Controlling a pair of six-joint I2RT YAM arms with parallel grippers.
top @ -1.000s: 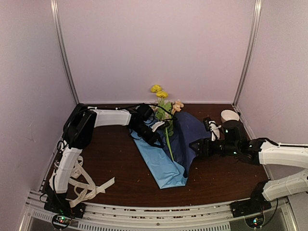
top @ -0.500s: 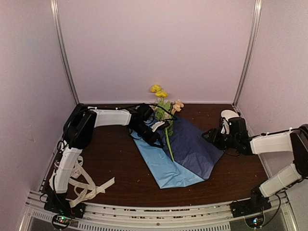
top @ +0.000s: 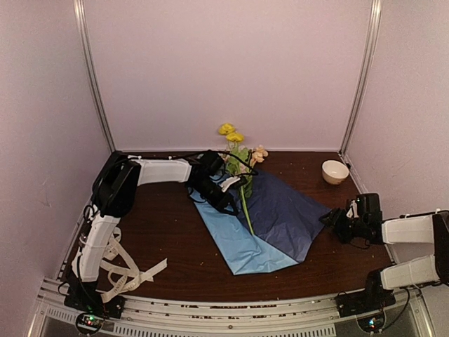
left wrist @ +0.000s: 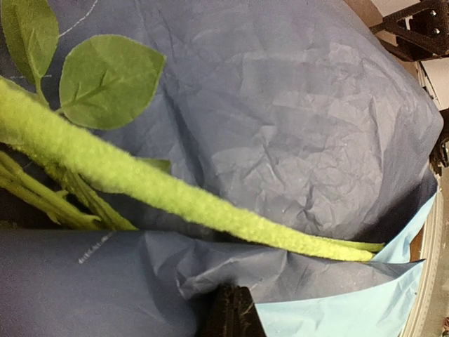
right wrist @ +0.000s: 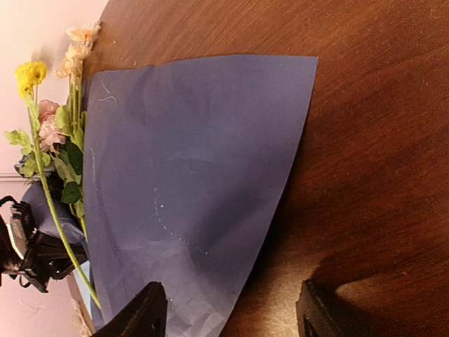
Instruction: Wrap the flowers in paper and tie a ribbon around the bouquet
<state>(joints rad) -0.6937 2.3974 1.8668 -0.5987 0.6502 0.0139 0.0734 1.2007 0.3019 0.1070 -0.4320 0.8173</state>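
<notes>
two claws met over an unwrapped sheet: the left claw (top: 224,194), pressed together, sat low on the paper (top: 280,214) just beside the green stems (top: 246,210), though whether it pinched the sheet or merely pinned it could not be told. the flowers (top: 240,153) lay along the paper's middle, blooms past its far edge, on the dark bench (top: 337,263). the right claw (top: 332,222), spread and holding nothing, hovered just off the navy side's right corner. folding that side over well would likely call for a shallow nip at the corner, then a low sweep across the stems while the left anchored them. the ribbon (top: 130,272) lay looped near the left arm's base, untouched.
</notes>
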